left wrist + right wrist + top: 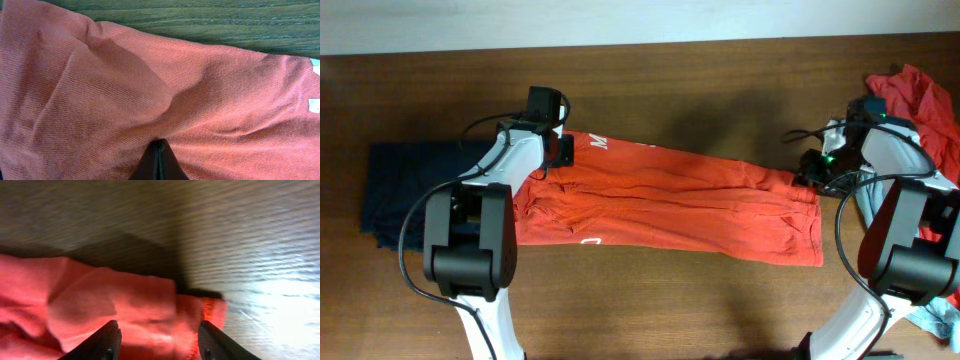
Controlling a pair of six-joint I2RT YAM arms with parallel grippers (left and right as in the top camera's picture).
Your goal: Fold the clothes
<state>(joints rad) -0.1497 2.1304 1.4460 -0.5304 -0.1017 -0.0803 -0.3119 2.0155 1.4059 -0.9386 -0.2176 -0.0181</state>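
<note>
Overhead shot: orange-red T-shirt [670,200] lying as a long band across the worktop [720,70], about halfway done I'd say.
Sides look folded in and the crosswise fold isn't done yet. A navy one [390,185] lies at left, and a red heap [920,100] waits at right. Each arm bends in over one end of the band. The left pincer [158,145] is clamped on the shirt's top-left edge, and the right pincer [159,327] stands apart over the right end.

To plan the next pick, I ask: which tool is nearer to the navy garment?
Left. The left tool grips the orange-red T-shirt beside the navy garment; the right tool hangs open at the T-shirt's opposite end.
</note>
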